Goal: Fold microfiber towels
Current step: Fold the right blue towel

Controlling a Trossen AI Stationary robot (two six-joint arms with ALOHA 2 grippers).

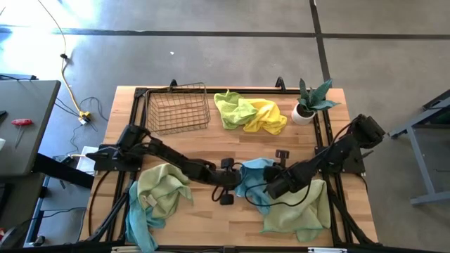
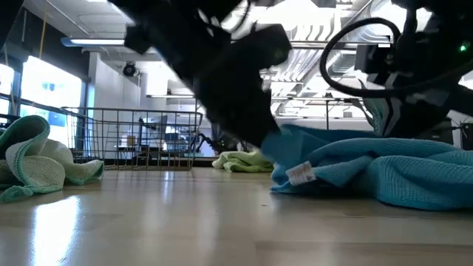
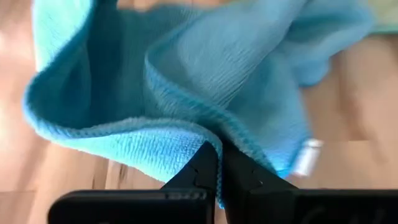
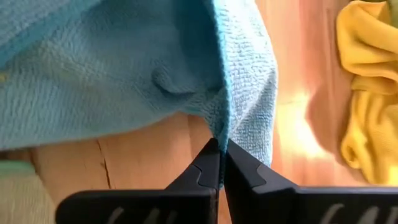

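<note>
Both fingers pairs clamp blue towel [image 1: 254,176] edges: left gripper [image 3: 219,163], right gripper [image 4: 221,152]; towel middle hidden overhead by arms.

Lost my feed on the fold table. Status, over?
Left gripper and right gripper both shut on blue towel, mid-table. Towel bunched, not yet folded. Nothing blocking.
</note>
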